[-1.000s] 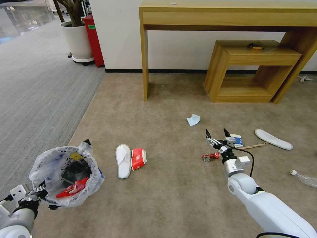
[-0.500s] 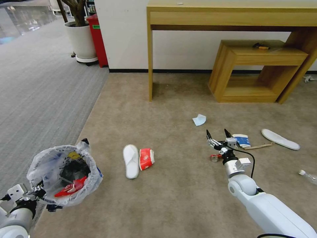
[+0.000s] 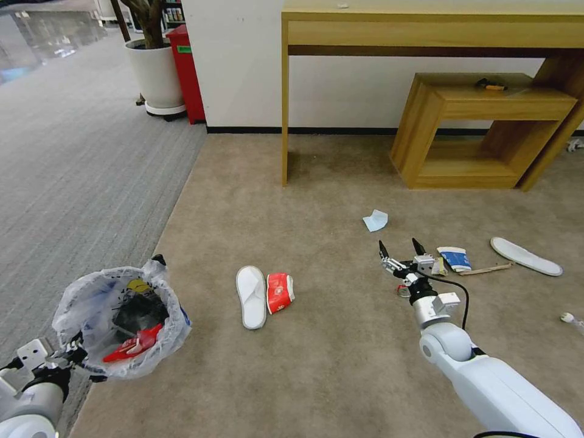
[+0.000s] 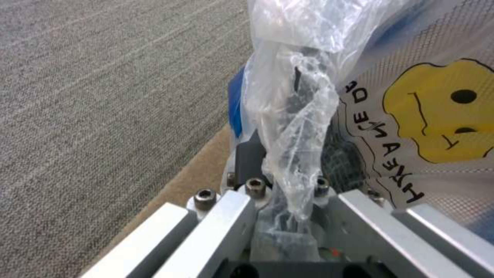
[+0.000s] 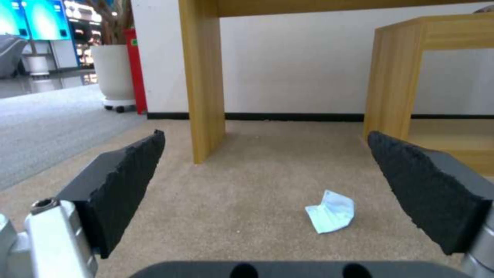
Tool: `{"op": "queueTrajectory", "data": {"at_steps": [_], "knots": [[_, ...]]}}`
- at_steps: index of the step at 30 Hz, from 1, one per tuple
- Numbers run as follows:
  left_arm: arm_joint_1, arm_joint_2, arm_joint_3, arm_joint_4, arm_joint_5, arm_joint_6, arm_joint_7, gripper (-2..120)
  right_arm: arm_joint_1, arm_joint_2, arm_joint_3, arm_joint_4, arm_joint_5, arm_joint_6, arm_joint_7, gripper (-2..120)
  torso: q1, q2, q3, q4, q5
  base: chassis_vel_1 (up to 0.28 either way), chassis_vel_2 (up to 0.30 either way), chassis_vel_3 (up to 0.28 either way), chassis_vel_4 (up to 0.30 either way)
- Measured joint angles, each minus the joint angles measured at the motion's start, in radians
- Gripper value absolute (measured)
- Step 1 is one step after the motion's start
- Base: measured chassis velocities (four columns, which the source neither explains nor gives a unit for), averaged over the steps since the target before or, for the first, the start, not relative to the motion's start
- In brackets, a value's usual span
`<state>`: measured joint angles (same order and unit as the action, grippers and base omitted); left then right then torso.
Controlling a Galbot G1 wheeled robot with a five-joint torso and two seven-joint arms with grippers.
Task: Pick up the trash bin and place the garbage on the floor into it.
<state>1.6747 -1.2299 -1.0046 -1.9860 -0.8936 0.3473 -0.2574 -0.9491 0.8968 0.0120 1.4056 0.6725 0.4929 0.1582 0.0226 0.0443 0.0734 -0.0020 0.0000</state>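
The trash bin (image 3: 121,316), lined with a crinkly printed bag (image 4: 303,116), hangs above the floor (image 3: 328,365) at the lower left. My left gripper (image 3: 76,358) is shut on its rim and bag. A red wrapper lies inside it. My right gripper (image 3: 401,248) is open and empty above the carpet, with the pale tissue (image 5: 332,211) ahead of its fingers (image 5: 123,181). Garbage on the carpet: a white slipper (image 3: 251,296) beside a red wrapper (image 3: 280,292), the tissue (image 3: 375,220), a blue-white cup (image 3: 455,258), a stick (image 3: 485,268), a second slipper (image 3: 525,256) and a can (image 3: 403,291) mostly behind my wrist.
A wooden desk (image 3: 426,30) and a low wooden shelf unit (image 3: 486,128) stand against the back wall. Grey striped carpet (image 3: 73,182) runs along the left. A potted plant (image 3: 155,73) and a red bin (image 3: 188,73) stand at the back left. A bottle end (image 3: 569,317) shows at the right edge.
The whole picture has shifted to the right, so the camera has moved. The bin stays in my left gripper. The can now sits mostly behind my right wrist.
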Motion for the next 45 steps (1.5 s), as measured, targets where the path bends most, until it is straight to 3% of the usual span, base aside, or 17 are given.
{"op": "queueTrajectory", "data": {"at_steps": [13,45], "knots": [[-0.003,-0.010,0.005,-0.014,0.003,0.000,-0.001,0,0.004,0.006,-0.009,-0.012,-0.037,0.002,-0.001,100,0.000,0.000,0.000,0.0001,0.0001,-0.008,0.009,0.007,-0.009],[-0.010,-0.028,0.020,-0.014,0.017,-0.010,-0.001,0,0.001,0.008,-0.012,-0.020,-0.047,0.027,-0.012,100,0.000,0.000,0.000,0.0001,-0.0001,-0.118,0.117,0.123,-0.119]]}}
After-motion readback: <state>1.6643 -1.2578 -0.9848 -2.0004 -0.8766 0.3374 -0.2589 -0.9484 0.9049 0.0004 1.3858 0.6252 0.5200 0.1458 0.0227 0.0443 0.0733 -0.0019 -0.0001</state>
